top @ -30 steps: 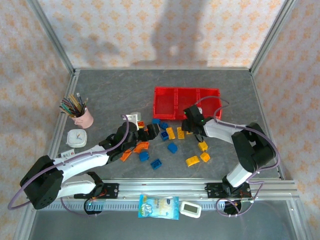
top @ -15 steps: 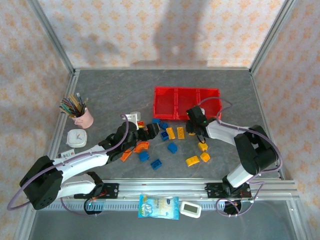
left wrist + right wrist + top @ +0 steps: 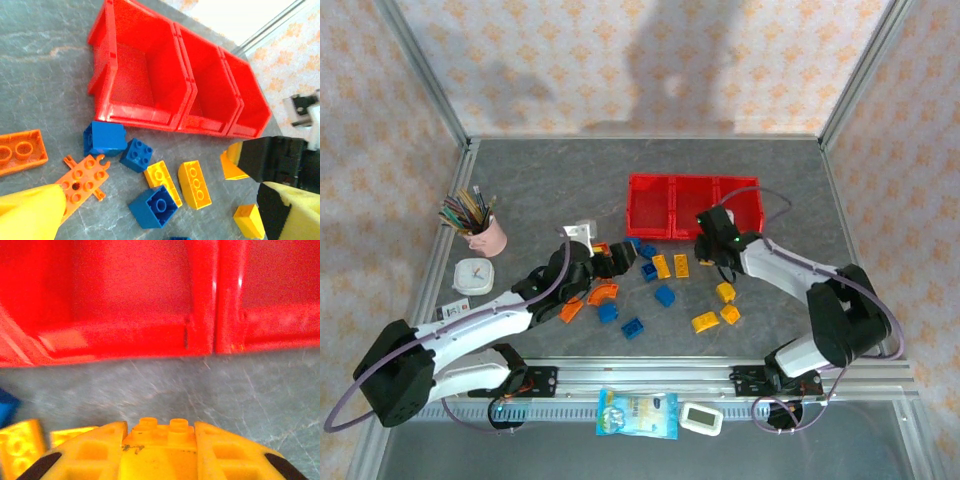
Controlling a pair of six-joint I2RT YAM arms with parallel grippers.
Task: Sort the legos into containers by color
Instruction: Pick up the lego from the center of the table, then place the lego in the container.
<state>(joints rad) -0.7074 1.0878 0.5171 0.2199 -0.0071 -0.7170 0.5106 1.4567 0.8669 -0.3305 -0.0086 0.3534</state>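
Care matters here: the right pincer (image 3: 160, 436), squeezing a small yellow plastic toy brick (image 3: 159, 426) just in front of the three joined red plastic bins (image 3: 202, 300), should lift over the front wall before letting go.

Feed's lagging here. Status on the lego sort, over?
Left gripper open over loose bricks. Right gripper shut on yellow brick, facing red bins. Nothing between it and bins.

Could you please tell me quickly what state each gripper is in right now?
Left gripper: open, holding nothing.
Right gripper: closed on a yellow lego.
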